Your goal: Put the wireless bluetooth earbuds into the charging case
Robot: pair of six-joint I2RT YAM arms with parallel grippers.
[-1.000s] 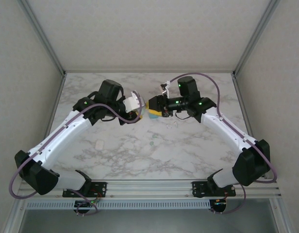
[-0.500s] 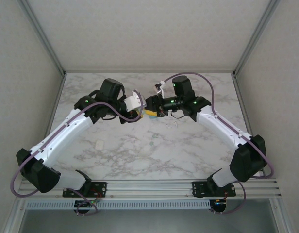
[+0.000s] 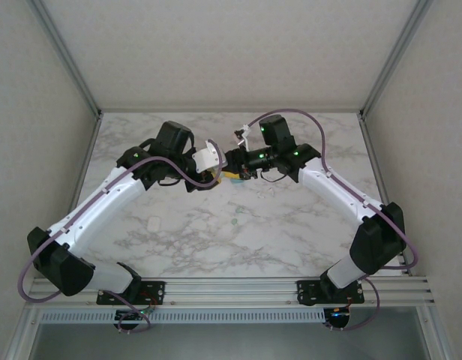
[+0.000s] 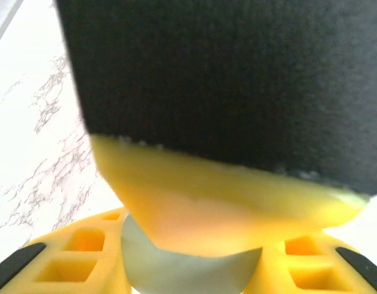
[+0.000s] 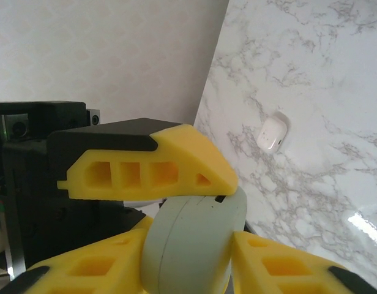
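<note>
the right gripper [image 5: 188,248] has its yellow fingers pressed against either side of the pale mint case [image 5: 191,223]. the left gripper [image 4: 188,272] is clamped on that same case from the opposite direction, with one of its fingers lying across the top of it in the right wrist view. the case hangs in the air between the two, above the far middle of the worktop [image 3: 306,240]. we judge this to be the opening of the case, with no loading begun. to do it well we would make the left hold the anchor and let the right bite only on the lid half, close to the dark slit at the case's upper edge. we would then swing that half round its hinge rather than pull straight, so the smooth round shell cannot squirt out of either pinch. a tiny teal bud [image 3: 235,223] lies alone near the middle of the worktop, and pale specks [image 3: 267,191] on the near side of the right gripper may be more. we cannot make out the hinge, or whether the lid is ajar. the left wrist view is blurred and mostly blocked by the right gripper's black body. a white piece [image 5: 274,135] on the marble could be a bud or a small case; we cannot tell which.
</note>
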